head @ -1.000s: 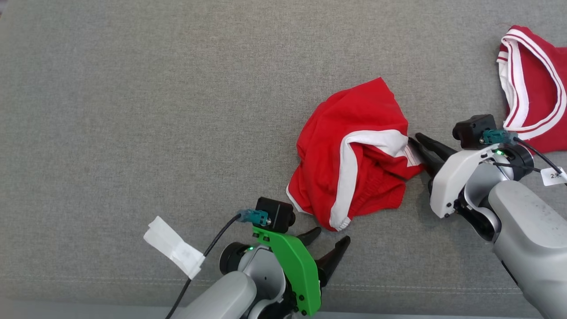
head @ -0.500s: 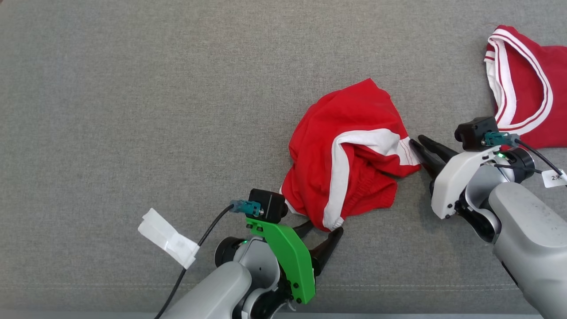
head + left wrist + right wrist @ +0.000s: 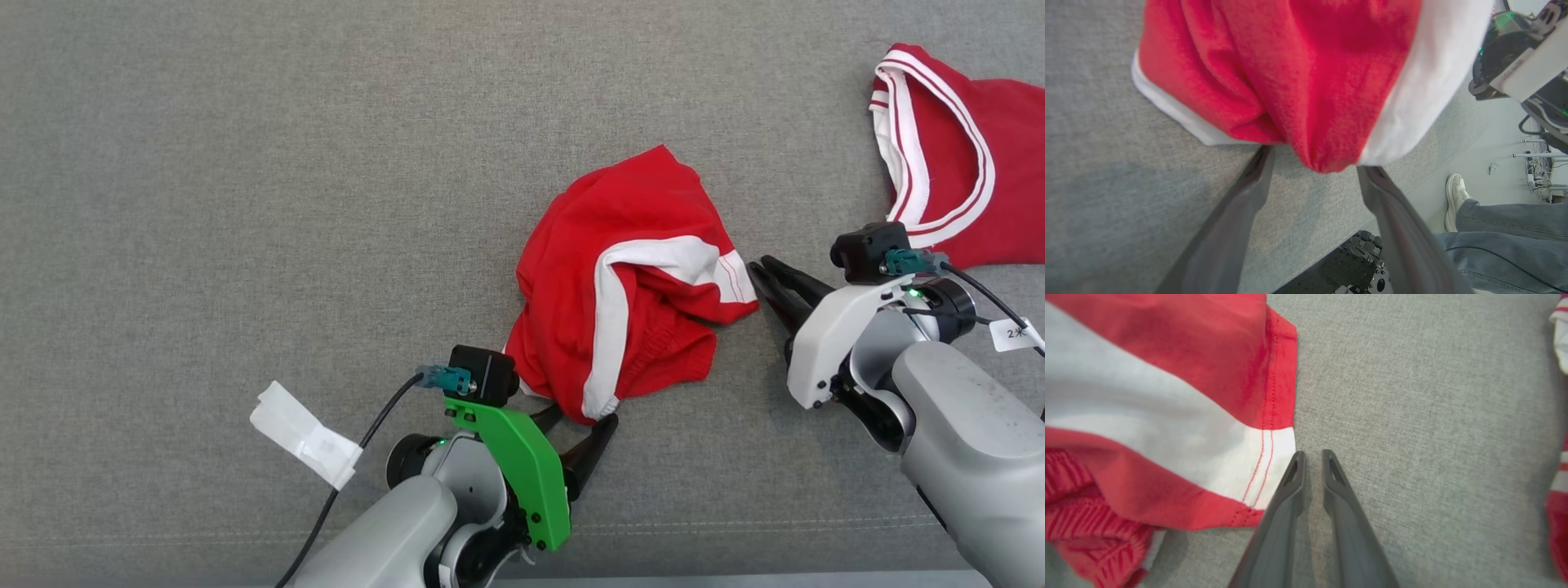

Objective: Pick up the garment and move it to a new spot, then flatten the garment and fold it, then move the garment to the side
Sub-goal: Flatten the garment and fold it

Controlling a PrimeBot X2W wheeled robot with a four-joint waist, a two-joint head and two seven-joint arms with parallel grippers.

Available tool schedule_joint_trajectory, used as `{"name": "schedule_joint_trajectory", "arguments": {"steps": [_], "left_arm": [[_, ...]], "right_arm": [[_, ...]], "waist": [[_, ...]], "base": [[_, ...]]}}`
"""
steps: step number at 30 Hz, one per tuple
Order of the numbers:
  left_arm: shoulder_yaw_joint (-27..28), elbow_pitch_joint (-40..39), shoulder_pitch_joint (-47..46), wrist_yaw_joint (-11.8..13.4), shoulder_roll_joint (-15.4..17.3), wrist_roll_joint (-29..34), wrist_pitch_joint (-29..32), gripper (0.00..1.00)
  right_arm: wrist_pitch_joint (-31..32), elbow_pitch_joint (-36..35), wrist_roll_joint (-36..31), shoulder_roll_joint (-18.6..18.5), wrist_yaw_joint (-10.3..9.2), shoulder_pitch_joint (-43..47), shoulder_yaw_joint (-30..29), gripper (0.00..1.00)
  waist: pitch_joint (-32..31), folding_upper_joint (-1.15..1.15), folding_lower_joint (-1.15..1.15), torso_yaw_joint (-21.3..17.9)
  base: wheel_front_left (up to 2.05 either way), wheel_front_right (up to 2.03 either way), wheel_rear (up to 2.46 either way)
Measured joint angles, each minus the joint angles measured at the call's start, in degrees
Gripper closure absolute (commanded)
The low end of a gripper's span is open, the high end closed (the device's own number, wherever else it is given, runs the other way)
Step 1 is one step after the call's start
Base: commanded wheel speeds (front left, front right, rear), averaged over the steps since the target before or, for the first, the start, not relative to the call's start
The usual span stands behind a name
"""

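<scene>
Fingers [image 3: 1241, 204] of our left gripper [image 3: 580, 420] stand spread and have advanced to straddle the lower corner of the red shorts [image 3: 571, 278], which lie crumpled on the grey desk [image 3: 245, 163]. We judge the pickup grasp imminent. Our right gripper [image 3: 761, 264] has narrowed, its fingers slightly parted and empty, tips beside the striped hem [image 3: 1274, 457].

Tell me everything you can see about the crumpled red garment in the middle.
Soft-looking red garment with broad white bands, a stitched hem and a ribbed part, crumpled in a heap on the grey fabric surface. Its near tip sits between the fingers of the open left hand; the right hand sits at its hemmed edge.
</scene>
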Motion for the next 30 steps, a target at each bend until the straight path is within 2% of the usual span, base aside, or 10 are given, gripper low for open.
{"name": "schedule_joint_trajectory", "arguments": {"steps": [2,3,5,7,8,9,10,22,30], "left_arm": [[-0.01,0.43,-0.15,0.0,-0.03,-0.22,-0.38,0.0],[-0.02,0.58,-0.34,0.0,-0.04,-0.22,-0.41,0.0],[-0.03,0.8,-0.64,0.0,-0.05,-0.24,-0.81,0.0],[-0.2,1.02,-0.89,0.0,-0.05,-0.31,-0.82,0.0],[-0.3,1.15,-1.0,0.0,-0.05,-0.32,-0.87,0.0],[-0.37,1.31,-1.1,0.0,-0.05,-0.32,-0.88,0.0],[-0.4,1.45,-1.19,0.0,-0.05,-0.32,-0.92,0.0],[0.0,3.72,-1.51,0.0,-0.15,-0.83,-2.38,0.0],[0.46,4.08,-1.55,0.0,-0.15,-0.83,-2.58,0.0]], "right_arm": [[-0.14,0.16,0.13,0.03,0.0,-0.01,0.12,0.75],[-0.14,0.22,0.14,0.07,0.0,-0.02,0.2,0.68],[-0.16,0.25,0.14,0.11,0.0,-0.02,0.49,0.45],[-0.26,0.24,0.14,0.24,0.07,-0.03,0.79,0.15],[-0.58,0.24,0.14,0.3,0.07,-0.03,0.89,0.06],[-0.67,0.23,0.14,0.31,0.07,-0.03,0.93,0.02],[-0.81,0.2,0.14,0.27,0.07,-0.03,0.92,0.0],[-3.66,-2.93,0.43,-0.4,0.07,0.03,0.74,0.0],[-1.9,-4.1,3.26,0.66,0.05,2.19,2.01,0.0]], "waist": [[-0.04,0.0,0.0,-0.11],[-0.06,0.0,0.0,-0.14],[-0.12,0.0,0.0,-0.18],[-0.19,0.0,0.0,-0.19],[-0.23,0.0,0.0,-0.18],[-0.28,0.0,0.0,-0.18],[-0.34,0.0,0.0,-0.17],[-1.27,0.0,0.0,-0.43],[-1.6,0.0,0.0,-1.13]], "base": [[0.0,0.0,0.0],[0.0,0.0,0.0],[0.0,0.0,0.0],[0.0,0.0,0.0],[0.0,0.0,0.0],[0.0,0.0,0.0],[0.0,0.0,0.0],[0.0,0.0,0.0],[0.0,0.0,0.0]]}}
